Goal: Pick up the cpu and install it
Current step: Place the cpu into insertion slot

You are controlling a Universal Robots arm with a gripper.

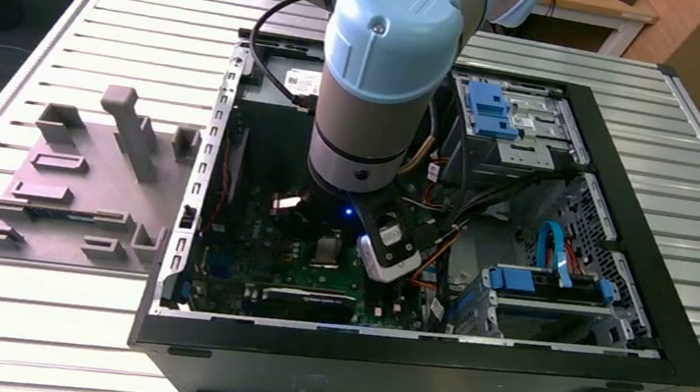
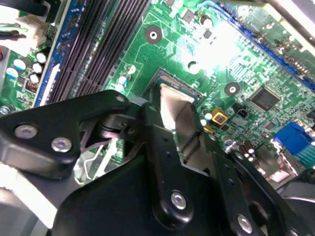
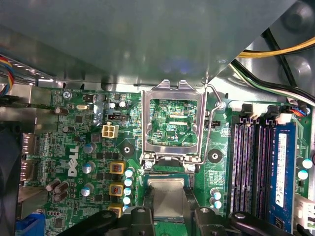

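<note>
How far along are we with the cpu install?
Done: the cpu is picked up and sits at the socket. In hand: the gripper holds it, jaws on two sides. Left: seating isn't confirmed, and the hinged frame stands open.

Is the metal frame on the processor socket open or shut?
Open. The metal frame is swung back off the socket, green board showing through its window, leaving the cpu uncovered.

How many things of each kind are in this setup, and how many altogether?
Robot arm: 1
Open computer case: 1
Grey holder plate: 1
Blue drive brackets: 2
cpu, gripped by the tool: 1
Total: 6
</note>
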